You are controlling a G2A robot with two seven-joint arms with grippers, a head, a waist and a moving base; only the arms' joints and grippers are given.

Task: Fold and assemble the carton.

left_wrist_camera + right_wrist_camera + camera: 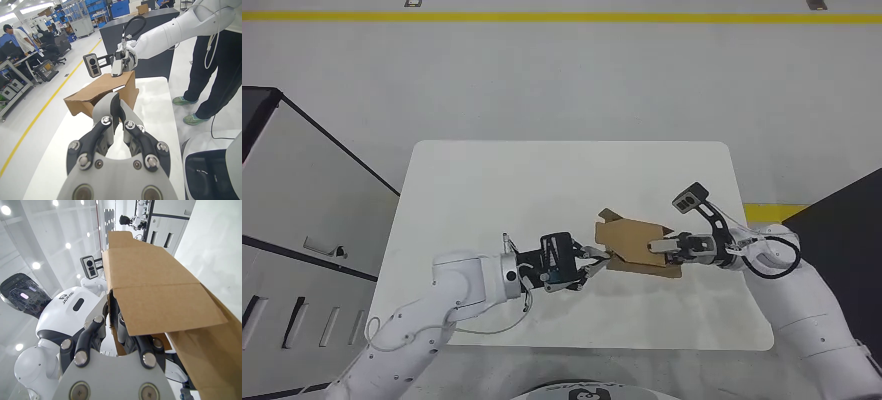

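Grey cabinet (302, 180) off beyond the left side of the white table (542, 180), well apart from the work. Yellow line (562, 16) across the floor past the table's far edge. Left arm in from the near-left corner, stretched along the tabletop toward the middle.

Left gripper (590, 266) at the near-left end of the carton (634, 244), fingers (104, 108) drawn narrow and shut with nothing between them, tips at the carton's open end.

Brown corrugated carton a little right of the table's centre, between the two grippers. Only part-formed: a tube with one broad panel on top, open at the end facing the left gripper. Loose flaps sticking out at both ends, one of them poking toward the table's far side. Resting on the surface or held just above it: cannot tell.

Right gripper (656, 246) at the carton's right end, on its upper edge. Fingers close together and clamped on a wall of the box, cardboard running between them in the right wrist view. Right arm behind it, in from the near-right corner, crossing the table's right edge.

Dark counter (842, 230) off to the right, apart from the table.
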